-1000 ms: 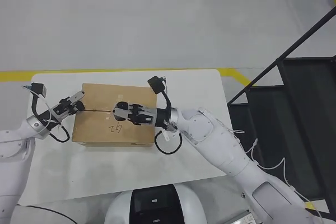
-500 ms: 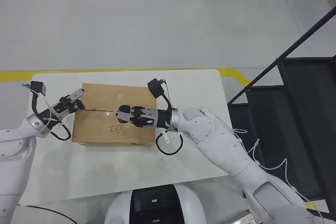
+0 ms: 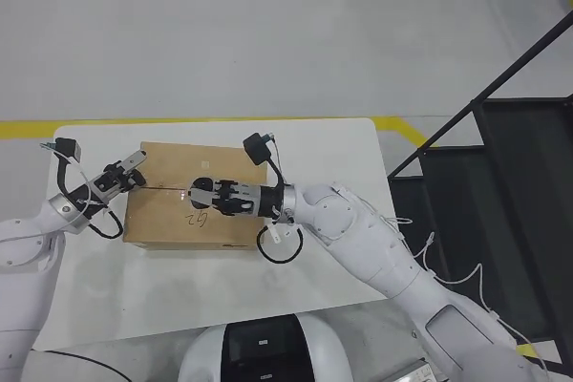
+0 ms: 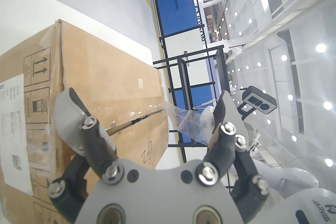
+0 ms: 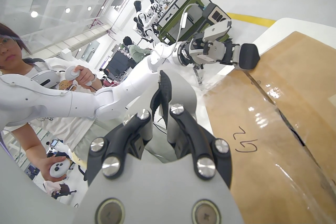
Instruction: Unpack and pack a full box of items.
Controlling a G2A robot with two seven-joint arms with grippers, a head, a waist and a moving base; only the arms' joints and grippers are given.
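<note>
Though glossy-taped, rectangular brown cardboard box (image 3: 186, 164)

A white tabletop (image 3: 325, 153) fills the middle of the top view; grey floor (image 3: 267, 57) lies beyond it; a yellow line (image 3: 10, 129) crosses the floor behind the tabletop; black metal stairs (image 3: 525, 143) occupy the right side; blue panels (image 4: 170, 7) stand in the upper middle of the left wrist view.
</note>
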